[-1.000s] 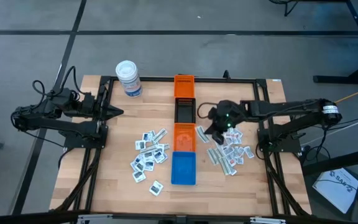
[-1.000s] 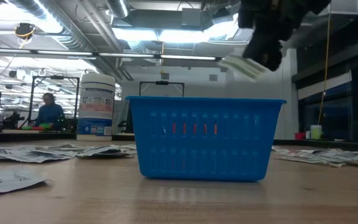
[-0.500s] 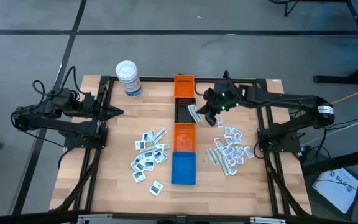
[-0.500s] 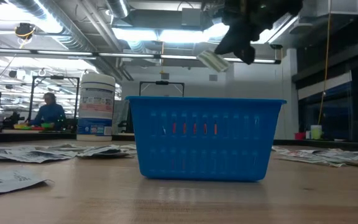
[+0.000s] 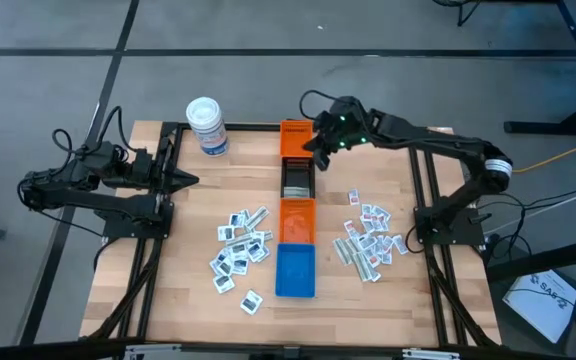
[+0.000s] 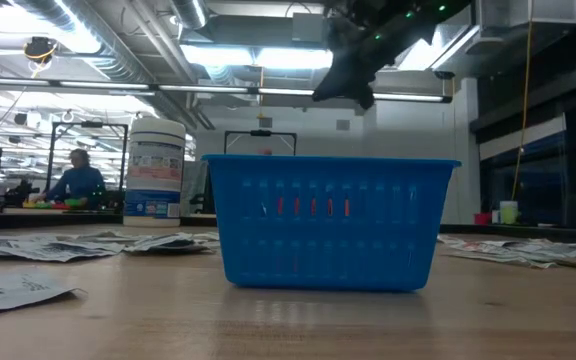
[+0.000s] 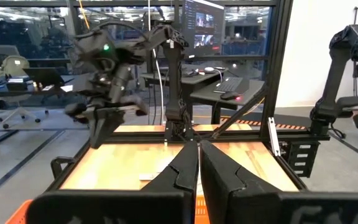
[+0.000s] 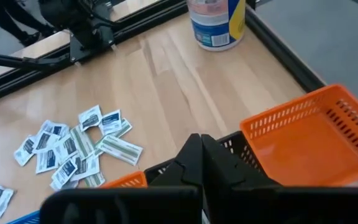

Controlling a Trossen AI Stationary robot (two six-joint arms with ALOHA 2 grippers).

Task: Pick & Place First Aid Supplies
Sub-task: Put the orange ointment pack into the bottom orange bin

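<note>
The first aid supplies lie in two heaps on the table, a left heap [image 5: 240, 250] and a right heap [image 5: 370, 240]. My right gripper [image 5: 318, 140] hangs shut, high over the near end of the far orange bin [image 5: 296, 135]. In the left wrist view no pale strip shows at this gripper [image 7: 104, 113]. The low view shows the gripper [image 6: 343, 88] only as a dark shape. My left gripper [image 5: 190, 181] waits shut at the table's left edge. My right gripper holds nothing between its shut fingers, slanting down from the table's right. A pale strip lies in the black bin.
A row of bins runs down the table's middle: far orange, black [image 5: 298, 178], orange [image 5: 297, 218], blue [image 5: 294, 270]. A white tub [image 5: 207, 125] stands at the far left. One loose packet [image 5: 353, 197] lies right of the bins.
My right gripper has risen from beside the near orange bin, by the right heap. It has swung toward the table's far edge and left, past the black bin, having left the pale strip in it. It has turned on the way. Its fingers are shut.
</note>
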